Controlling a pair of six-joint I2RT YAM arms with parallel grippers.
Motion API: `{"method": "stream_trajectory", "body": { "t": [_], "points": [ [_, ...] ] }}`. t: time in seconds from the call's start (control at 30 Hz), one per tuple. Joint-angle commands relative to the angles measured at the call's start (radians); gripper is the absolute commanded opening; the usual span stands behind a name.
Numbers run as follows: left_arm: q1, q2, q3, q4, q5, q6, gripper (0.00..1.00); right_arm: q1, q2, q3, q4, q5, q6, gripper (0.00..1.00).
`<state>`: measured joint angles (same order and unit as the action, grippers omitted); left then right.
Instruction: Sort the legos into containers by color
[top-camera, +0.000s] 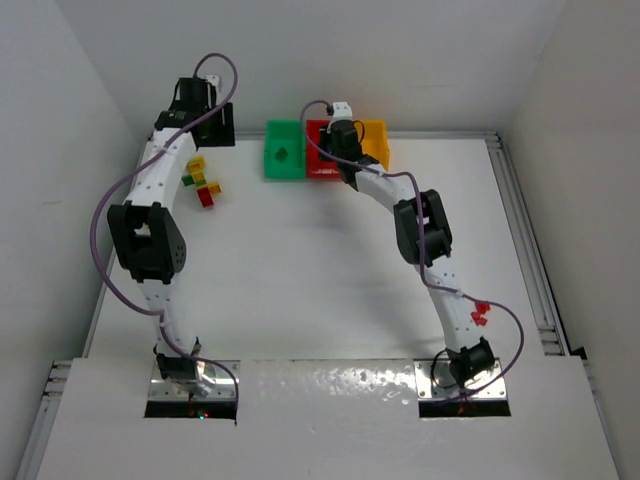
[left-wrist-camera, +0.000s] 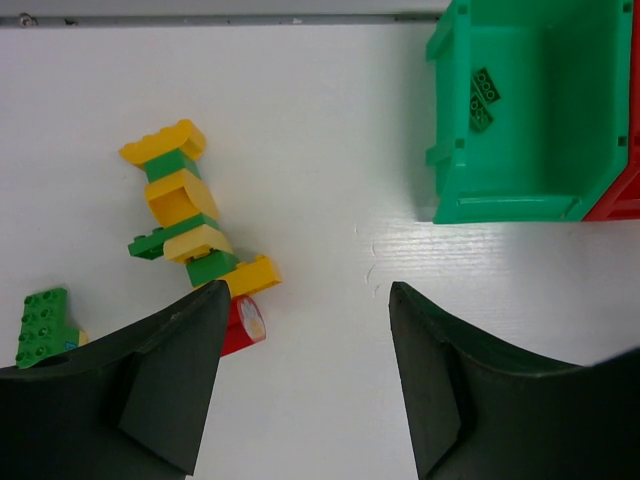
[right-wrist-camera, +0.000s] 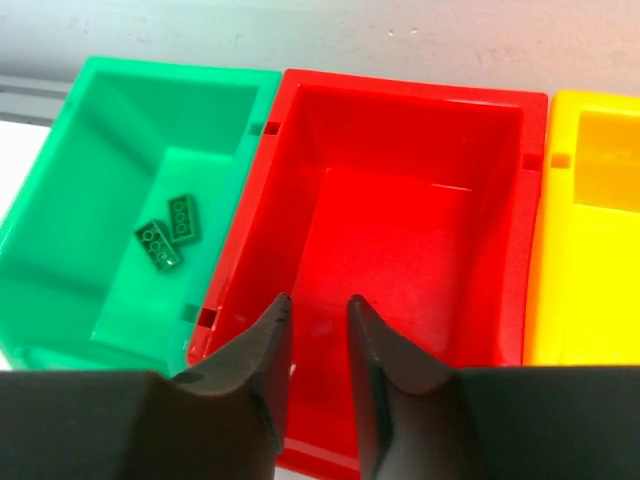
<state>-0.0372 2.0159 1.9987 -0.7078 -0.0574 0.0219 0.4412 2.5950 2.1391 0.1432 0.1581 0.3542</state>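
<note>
- Two green bricks (right-wrist-camera: 168, 232) are binned; the right gripper (right-wrist-camera: 318, 302) (fingers slightly parted, empty) is poised over the red bin (right-wrist-camera: 400, 120).
- Loose red legos at the right side of the table should be picked next.

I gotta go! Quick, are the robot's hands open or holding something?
Left gripper: open, empty.
Right gripper: slightly open over the red bin, empty.

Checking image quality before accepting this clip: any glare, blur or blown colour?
Top external: glare on the glossy near panel. Left wrist: loose legos crisp, left end effector dark and soft-edged. Right wrist: red bin oversaturated, its floor washed out; two bricks in the green bin readable.
</note>
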Motion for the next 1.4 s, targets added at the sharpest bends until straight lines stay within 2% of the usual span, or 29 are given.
{"method": "stream_trajectory", "body": {
  "t": [0.0, 0.07, 0.23, 0.33, 0.37, 0.47, 0.5, 0.53, 0.57, 0.6, 0.63, 0.7, 0.73, 0.8, 0.83, 0.93, 1.0, 1.1, 1.23, 1.3, 1.37],
  "points": [
    [0.014, -0.002, 0.002, 0.024, 0.025, 0.003, 0.63, 0.007, -0.069, 0.005, 0.065, 0.005, -0.037, 0.33],
    [0.014, -0.002, 0.002, 0.024, 0.031, 0.003, 0.63, 0.008, -0.078, 0.025, 0.044, -0.012, -0.043, 0.37],
    [0.014, -0.006, 0.002, 0.024, 0.039, 0.000, 0.63, 0.013, -0.145, -0.013, 0.041, 0.010, -0.044, 0.39],
    [0.014, -0.016, 0.009, 0.018, 0.041, 0.004, 0.63, 0.013, -0.248, -0.069, -0.008, 0.072, -0.024, 0.39],
    [0.014, -0.019, 0.017, 0.016, 0.034, 0.009, 0.63, 0.013, -0.328, -0.086, -0.045, 0.084, -0.017, 0.44],
    [0.014, -0.028, 0.025, 0.002, 0.016, 0.019, 0.63, 0.011, -0.491, -0.200, -0.249, 0.127, 0.003, 0.52],
    [0.014, -0.028, 0.029, -0.002, 0.010, 0.021, 0.63, 0.008, -0.616, -0.240, -0.298, 0.130, 0.003, 0.56],
    [0.014, -0.031, 0.029, -0.012, -0.001, 0.023, 0.63, 0.002, -0.681, -0.337, -0.408, 0.133, 0.020, 0.62],
    [0.014, -0.032, 0.028, -0.016, -0.004, 0.026, 0.63, -0.005, -0.743, -0.388, -0.471, 0.135, 0.046, 0.64],
    [0.014, -0.036, 0.029, -0.022, -0.009, 0.027, 0.63, -0.018, -0.862, -0.436, -0.605, 0.135, 0.081, 0.65],
    [0.014, -0.039, 0.026, -0.033, -0.012, 0.027, 0.63, -0.056, -0.919, -0.541, -0.675, 0.130, 0.125, 0.66],
    [0.013, -0.042, 0.025, -0.042, -0.013, 0.030, 0.63, -0.107, -1.025, -0.657, -0.889, 0.103, 0.242, 0.65],
    [0.014, -0.042, 0.025, -0.053, -0.010, 0.033, 0.63, -0.157, -1.120, -0.773, -0.956, 0.115, 0.279, 0.63],
    [0.014, -0.037, 0.035, -0.065, 0.004, 0.033, 0.63, -0.202, -1.205, -0.879, -1.129, 0.168, 0.359, 0.61],
    [0.014, -0.033, 0.043, -0.070, 0.010, 0.032, 0.63, -0.234, -1.287, -0.975, -1.166, 0.190, 0.379, 0.61],
    [0.013, -0.006, 0.093, -0.096, 0.050, 0.032, 0.63, -0.268, -1.398, -1.135, -1.258, 0.265, 0.457, 0.60],
    [0.014, 0.024, 0.130, -0.113, 0.082, 0.038, 0.63, -0.295, -1.473, -1.198, -1.326, 0.274, 0.547, 0.56],
    [0.014, 0.056, 0.196, -0.171, 0.097, 0.059, 0.63, -0.349, -1.546, -1.349, -1.361, 0.268, 0.647, 0.50],
    [0.036, 0.083, 0.227, -0.206, 0.120, 0.084, 0.63, -0.392, -1.586, -1.473, -1.367, 0.268, 0.750, 0.46],
    [0.048, 0.113, 0.261, -0.228, 0.136, 0.092, 0.63, -0.394, -1.593, -1.533, -1.306, 0.271, 0.744, 0.46],
    [0.077, 0.159, 0.319, -0.245, 0.134, 0.093, 0.62, -0.394, -1.590, -1.568, -1.231, 0.242, 0.666, 0.46]
  ]
}}
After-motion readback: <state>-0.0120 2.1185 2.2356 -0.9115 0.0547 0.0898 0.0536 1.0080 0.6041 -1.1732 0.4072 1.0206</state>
